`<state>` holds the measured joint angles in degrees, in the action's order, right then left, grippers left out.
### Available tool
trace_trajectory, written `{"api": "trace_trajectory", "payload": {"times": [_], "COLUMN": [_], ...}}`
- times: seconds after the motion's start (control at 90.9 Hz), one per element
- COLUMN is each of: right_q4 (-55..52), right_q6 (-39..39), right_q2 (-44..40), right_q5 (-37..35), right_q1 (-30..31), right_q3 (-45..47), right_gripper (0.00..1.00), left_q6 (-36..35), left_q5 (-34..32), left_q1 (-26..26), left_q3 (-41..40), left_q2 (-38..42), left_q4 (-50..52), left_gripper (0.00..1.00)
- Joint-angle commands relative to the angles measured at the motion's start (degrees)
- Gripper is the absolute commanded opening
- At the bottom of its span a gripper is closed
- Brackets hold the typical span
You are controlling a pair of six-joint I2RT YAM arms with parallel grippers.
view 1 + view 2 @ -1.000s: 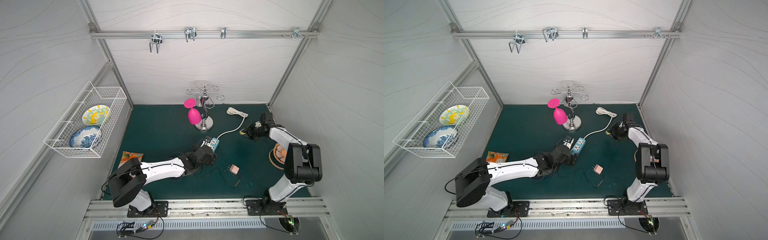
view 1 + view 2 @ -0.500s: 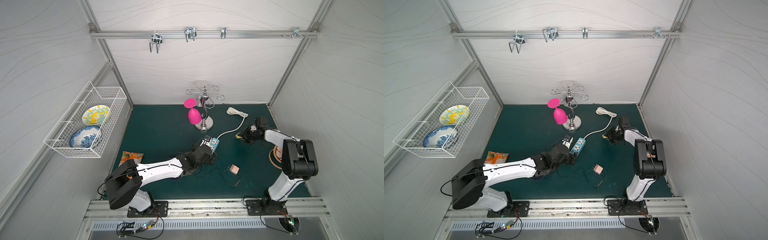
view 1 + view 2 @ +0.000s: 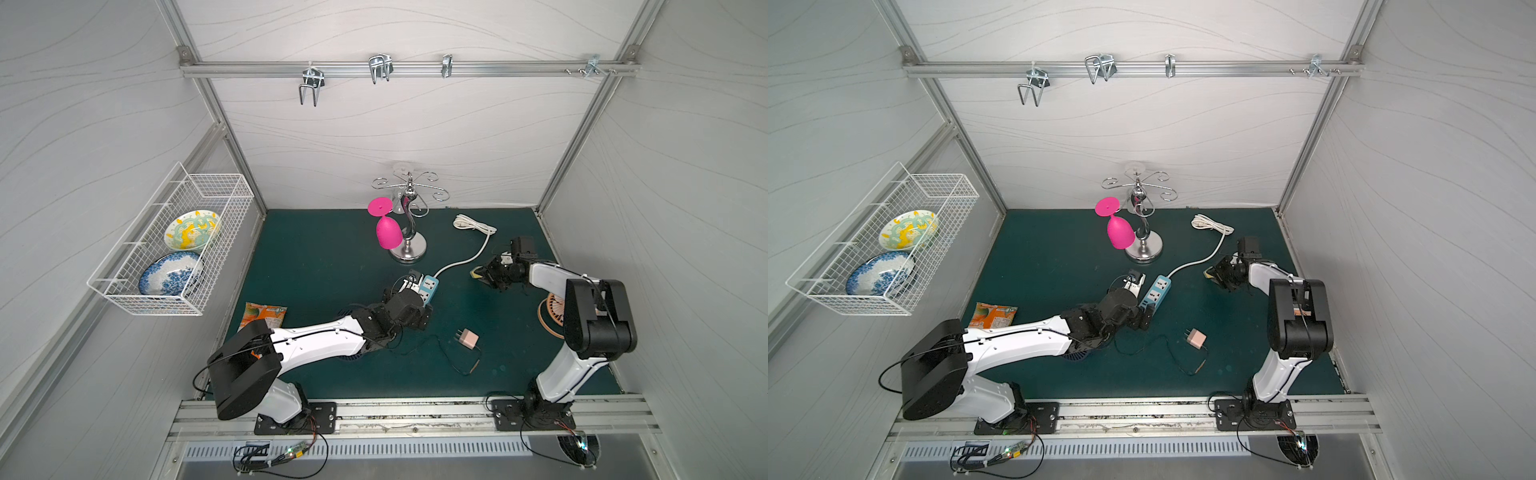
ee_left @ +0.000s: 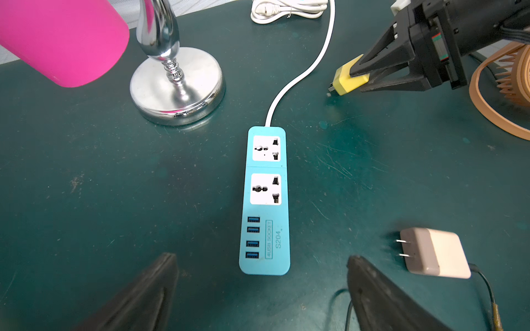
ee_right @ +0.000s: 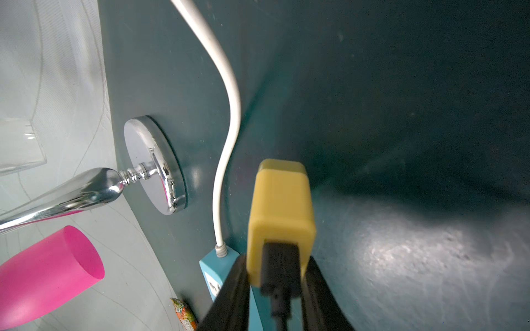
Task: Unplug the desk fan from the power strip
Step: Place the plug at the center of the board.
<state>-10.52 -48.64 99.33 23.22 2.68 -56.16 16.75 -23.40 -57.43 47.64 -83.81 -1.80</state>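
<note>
The light-blue power strip (image 3: 429, 287) (image 3: 1158, 291) (image 4: 265, 200) lies on the green mat, and both of its white outlets are empty. My left gripper (image 4: 262, 286) (image 3: 423, 311) stands open at the strip's USB end, with one finger (image 4: 160, 289) on either side and nothing between them. To the right of the strip, my right gripper (image 3: 482, 275) (image 3: 1212, 272) (image 4: 354, 78) (image 5: 276, 275) is shut on a yellow plug (image 5: 279, 206) with a black cable, held low over the mat. The tan round desk fan (image 3: 550, 311) (image 4: 513, 91) lies behind the right arm.
A chrome stand (image 3: 409, 249) with a hanging pink goblet (image 3: 388, 232) sits behind the strip. A pale pink adapter (image 3: 467, 338) with a thin black cable lies in front. The strip's white cord (image 3: 473, 226) coils at the back. A snack packet (image 3: 266, 313) and a wire basket (image 3: 124, 291) are on the left.
My right gripper has moved left toward the strip with the yellow plug, and its elbow has shifted slightly inward. The left arm has barely moved.
</note>
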Motion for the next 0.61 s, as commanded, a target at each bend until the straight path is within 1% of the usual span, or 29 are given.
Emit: {"api": "trace_trajectory", "payload": {"times": [0.0,0.154,0.242,0.352,0.418,0.594], "right_q4": [-2.44,-3.80,-4.47,-5.21,-5.52,-7.68], "right_q6": [-0.12,0.73,0.83,0.83,0.53,1.08], "right_q2": [-1.75,-3.42,-3.49,-3.56,-3.93,-6.44], "right_q5": [-1.06,-1.51,-1.31,-0.45,-0.12,-0.39], "right_q1": [0.47,0.40,0.30,0.34,0.67,3.95], "right_q3": [2.15,2.33,1.88,1.42,1.45,1.62], "right_gripper": [0.36,0.40,0.41,0.45,0.50,0.59], "left_q6": [0.55,0.89,0.91,0.96,0.93,0.91], "left_q5": [-0.38,-0.16,-0.29,-0.57,-0.67,-1.03], "left_q1": [-0.14,-0.16,-0.14,-0.14,-0.14,-0.17], "left_q3": [0.65,0.96,0.92,0.71,0.55,0.99], "left_q2": [0.88,0.41,0.68,1.20,1.61,1.90], "left_q4": [-1.08,-1.13,-1.02,-0.67,-0.57,0.11], "left_gripper": [0.97,0.97,0.97,0.97,0.97,0.97]}}
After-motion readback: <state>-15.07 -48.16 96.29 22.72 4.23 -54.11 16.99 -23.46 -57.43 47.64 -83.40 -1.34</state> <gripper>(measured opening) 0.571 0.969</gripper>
